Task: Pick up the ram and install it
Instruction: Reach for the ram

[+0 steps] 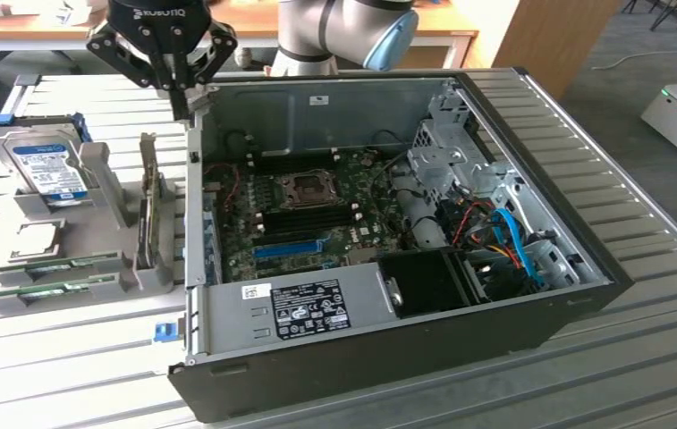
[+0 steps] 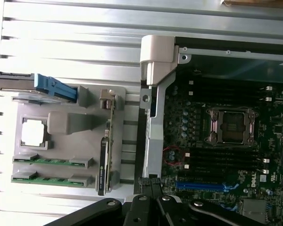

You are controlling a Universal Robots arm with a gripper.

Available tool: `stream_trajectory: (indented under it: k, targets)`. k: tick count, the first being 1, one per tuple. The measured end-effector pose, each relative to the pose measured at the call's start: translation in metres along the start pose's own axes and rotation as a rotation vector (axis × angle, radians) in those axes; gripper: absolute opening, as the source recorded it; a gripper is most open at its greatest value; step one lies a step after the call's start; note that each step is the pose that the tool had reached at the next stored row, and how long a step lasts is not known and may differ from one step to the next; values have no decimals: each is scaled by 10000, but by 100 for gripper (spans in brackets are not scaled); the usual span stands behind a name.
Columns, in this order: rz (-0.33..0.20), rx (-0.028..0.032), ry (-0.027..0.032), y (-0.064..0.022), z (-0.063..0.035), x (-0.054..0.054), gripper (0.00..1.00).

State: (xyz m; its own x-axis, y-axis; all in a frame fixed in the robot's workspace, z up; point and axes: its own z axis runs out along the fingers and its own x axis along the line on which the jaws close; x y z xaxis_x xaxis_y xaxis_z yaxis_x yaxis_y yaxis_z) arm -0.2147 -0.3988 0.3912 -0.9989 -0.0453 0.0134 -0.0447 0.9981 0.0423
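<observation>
Two green ram sticks (image 1: 58, 265) lie side by side in a grey holder at the exterior view's left, beside the open computer case (image 1: 458, 295). They also show in the wrist view as ram sticks (image 2: 52, 161). My gripper (image 1: 180, 109) hangs high over the case's far left corner, shut, with nothing between its fingers. Its closed fingertips (image 2: 151, 182) sit above the case's side wall, apart from the ram. The motherboard (image 1: 314, 210) lies inside the case with dark memory slots (image 2: 221, 157) beside the processor socket (image 2: 233, 126).
On the grey holder (image 1: 99, 295) also stand a silver hard drive (image 1: 46, 170), a processor chip (image 1: 34, 237) and an upright expansion card (image 1: 148, 210). A blue slot (image 1: 287, 248) crosses the motherboard. Drive cage and cables fill the case's right side (image 1: 494, 232).
</observation>
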Motion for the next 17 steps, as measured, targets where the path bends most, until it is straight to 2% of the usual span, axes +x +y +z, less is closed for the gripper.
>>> stream_trajectory:
  k: [17]
  targets:
    - [-15,0,2,10,5,227,10]
